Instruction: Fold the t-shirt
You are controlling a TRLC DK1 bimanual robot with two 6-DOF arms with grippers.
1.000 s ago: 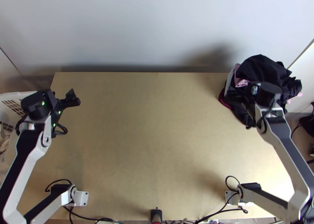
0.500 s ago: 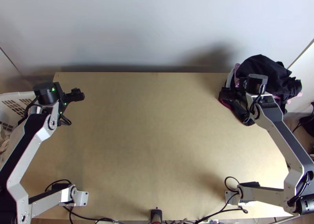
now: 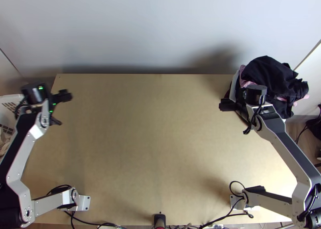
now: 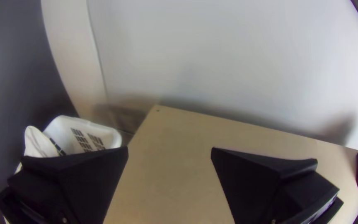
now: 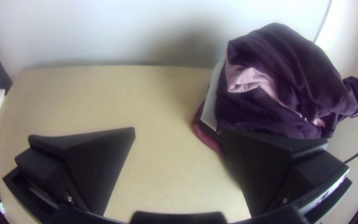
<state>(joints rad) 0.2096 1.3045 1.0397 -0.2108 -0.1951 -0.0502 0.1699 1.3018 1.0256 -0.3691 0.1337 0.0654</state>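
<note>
The light wooden table (image 3: 160, 148) is flanked by 2 arms (image 3: 287, 146). Its far right corner is covered by a bunched heap of clothes (image 3: 269, 72), mostly dark, with pink cloth (image 5: 249, 79) exposed among the folds; which piece might be the t-shirt cannot be told. Beside the table's left side, a white basket (image 4: 108, 137) is seen with pale cloth (image 4: 38, 143) in it. The right gripper (image 3: 227, 105) is held at the heap's left edge, its 2 fingers spread wide. The left gripper (image 3: 66, 96) is held near the table's far left corner, likewise parted widely.
</note>
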